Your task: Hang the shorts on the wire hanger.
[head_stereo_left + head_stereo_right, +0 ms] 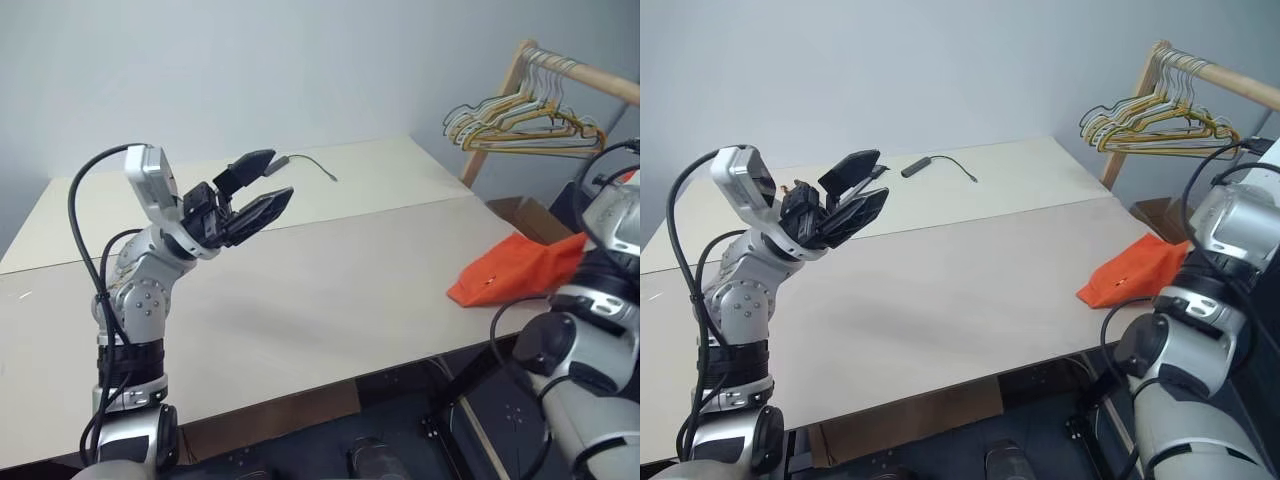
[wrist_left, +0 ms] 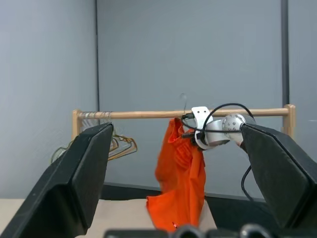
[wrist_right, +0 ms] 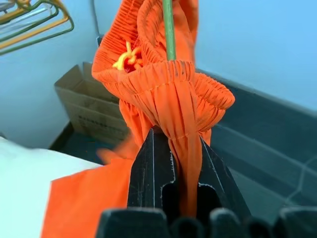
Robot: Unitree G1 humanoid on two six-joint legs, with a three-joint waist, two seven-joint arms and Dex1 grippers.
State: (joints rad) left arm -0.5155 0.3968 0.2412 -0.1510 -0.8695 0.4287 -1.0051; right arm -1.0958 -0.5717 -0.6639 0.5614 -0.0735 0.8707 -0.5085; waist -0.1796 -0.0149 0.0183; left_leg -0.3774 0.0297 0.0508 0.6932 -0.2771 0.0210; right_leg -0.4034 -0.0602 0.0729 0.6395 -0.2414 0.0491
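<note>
Right wrist view: right gripper [image 3: 176, 163] clamped on the shorts [image 3: 163, 94] at the gathered waistband, wire hanger [image 3: 169, 29] running up through the fabric at top centre. In the left wrist view the shorts hang mid-frame just below the wooden rail [image 2: 148, 114], lower end trailing to the table [image 1: 300, 290]. Left gripper [image 1: 262, 190] fingers spread wide, empty, upper left of the head view. Best to keep the pinch firm and lift slowly so the waistband stays threaded — the bunched hangers [image 1: 520, 120] crowd the rail's left end; room is open mid-rail.
</note>
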